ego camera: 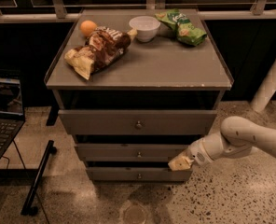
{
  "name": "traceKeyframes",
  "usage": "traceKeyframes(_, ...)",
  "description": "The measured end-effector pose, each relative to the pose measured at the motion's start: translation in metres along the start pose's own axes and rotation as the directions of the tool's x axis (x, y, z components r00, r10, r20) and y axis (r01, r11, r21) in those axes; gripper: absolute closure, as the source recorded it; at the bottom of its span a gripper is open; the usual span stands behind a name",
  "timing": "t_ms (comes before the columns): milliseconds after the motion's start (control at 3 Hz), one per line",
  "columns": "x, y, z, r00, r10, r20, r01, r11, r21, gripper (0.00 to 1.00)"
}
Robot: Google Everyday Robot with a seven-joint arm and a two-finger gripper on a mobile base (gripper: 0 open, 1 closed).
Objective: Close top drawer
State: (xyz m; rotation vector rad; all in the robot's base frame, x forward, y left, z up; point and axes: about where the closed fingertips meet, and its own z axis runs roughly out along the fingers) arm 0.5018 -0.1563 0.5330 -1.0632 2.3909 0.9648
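Ajar: top drawer (pixel 100 122); gripper (pixel 179 163) low at right.
Jaws look partly open, empty (tip before the lower drawers (pixel 124 152)); drawer front lies up-left of them, running side to side.

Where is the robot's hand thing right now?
In the camera view, the gripper sits low on the right side of the cabinet, in front of the right end of the middle drawer, below the top drawer and away from its knob.

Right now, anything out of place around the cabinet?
Yes: the top drawer stands pulled out, with a dark gap above its front. The gripper sits lower, at the right ends of the two smaller drawers, not at the top knob.
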Motion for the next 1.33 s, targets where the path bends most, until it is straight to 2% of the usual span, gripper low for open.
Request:
traceKeyframes(667, 0.0000, 0.0000, 0.0001, 1.000, 0.000, 0.000, 0.000, 1.0000, 0.000, 0.16)
traceKeyframes(1000, 0.0000, 0.0001, 0.0001, 1.000, 0.000, 0.000, 0.000, 1.0000, 0.000, 0.00)
traceKeyframes(1333, 0.0000, 0.0001, 0.0001, 1.000, 0.000, 0.000, 0.000, 1.0000, 0.000, 0.00)
